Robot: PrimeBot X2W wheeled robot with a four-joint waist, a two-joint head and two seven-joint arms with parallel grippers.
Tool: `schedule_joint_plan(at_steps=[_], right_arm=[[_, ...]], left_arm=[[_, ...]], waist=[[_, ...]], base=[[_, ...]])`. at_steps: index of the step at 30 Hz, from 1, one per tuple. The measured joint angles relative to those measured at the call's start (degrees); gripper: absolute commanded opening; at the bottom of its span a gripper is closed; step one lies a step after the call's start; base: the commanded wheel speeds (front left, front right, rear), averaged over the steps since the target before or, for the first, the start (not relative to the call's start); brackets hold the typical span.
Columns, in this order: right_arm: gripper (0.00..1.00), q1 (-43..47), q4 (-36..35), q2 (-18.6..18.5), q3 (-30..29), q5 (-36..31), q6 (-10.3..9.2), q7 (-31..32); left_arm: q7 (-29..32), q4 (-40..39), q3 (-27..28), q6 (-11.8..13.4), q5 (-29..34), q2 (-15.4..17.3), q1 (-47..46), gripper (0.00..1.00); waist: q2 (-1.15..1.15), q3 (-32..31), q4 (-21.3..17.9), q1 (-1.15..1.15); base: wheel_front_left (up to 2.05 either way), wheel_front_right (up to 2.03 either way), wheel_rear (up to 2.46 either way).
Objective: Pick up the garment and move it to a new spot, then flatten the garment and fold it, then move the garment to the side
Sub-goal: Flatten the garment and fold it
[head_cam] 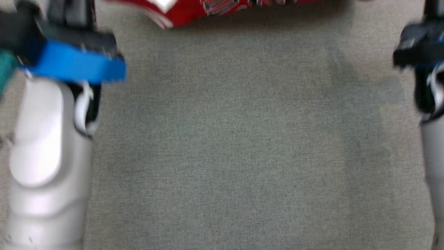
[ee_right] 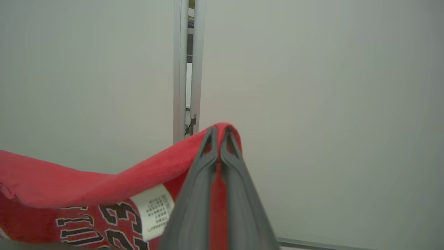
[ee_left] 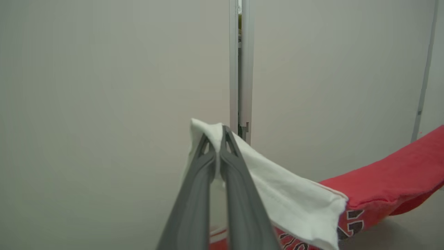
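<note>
The garment (head_cam: 194, 10) is a red jersey with white trim and black lettering, and its lower edge hangs blurred along the top of the head view. My left gripper (ee_left: 215, 133) is shut on a white part of the garment (ee_left: 284, 187), whose red body sags off to the right. In the right wrist view my right gripper (ee_right: 218, 133) is shut on a red edge of the garment (ee_right: 69, 187), which droops to the left with its white care label (ee_right: 152, 211) showing. The garment hangs stretched between both grippers, off the surface.
A grey fabric surface (head_cam: 242, 146) spreads below in the head view. My pale left forearm (head_cam: 45, 166) with a blue band (head_cam: 76, 66) stands at the left, the right forearm (head_cam: 432, 156) at the right edge. A pale wall with a vertical metal seam (ee_left: 239, 69) lies ahead.
</note>
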Motion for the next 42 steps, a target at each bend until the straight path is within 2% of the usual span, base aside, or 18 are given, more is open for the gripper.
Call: schedule_joint_plan(at_steps=[5,10,17,33,39,42], right_arm=[[0.0,16.18,-4.91,3.28,-2.0,0.66,0.0,0.0],[0.0,28.7,-6.54,6.04,-2.36,2.27,0.0,0.0],[0.0,42.35,-6.32,8.6,-4.1,3.2,0.0,0.01],[0.0,58.41,-4.0,7.35,-5.25,4.43,0.01,0.0],[0.0,59.2,-2.5,7.42,-3.81,5.31,0.01,0.14],[0.0,58.88,-1.69,7.68,-4.0,6.58,0.0,0.23]], left_arm=[[-0.01,-7.43,1.22,1.48,-0.27,-1.19,17.4,0.0],[0.0,-11.65,2.81,2.79,-1.97,-2.85,33.32,0.0],[0.0,-12.68,3.3,4.08,-4.15,-4.72,47.82,0.0],[0.0,-11.15,1.07,5.97,-6.66,-5.44,63.02,0.0],[0.0,-10.12,0.49,5.01,-7.13,-5.42,62.6,0.0],[0.0,-9.11,-0.6,3.64,-5.82,-4.35,60.15,0.0]], waist=[[0.0,-3.77,0.19,-0.01],[0.0,-7.58,-0.16,-0.02],[0.0,-12.51,-0.5,-0.02],[0.0,-20.25,-0.13,-0.02],[0.0,-21.02,0.1,-0.01],[0.0,-21.08,0.5,0.0]], base=[[0.0,0.0,0.0],[0.0,0.0,0.0],[0.0,0.0,0.0],[0.0,0.0,0.0],[0.0,0.0,0.0],[0.0,0.0,0.0]])
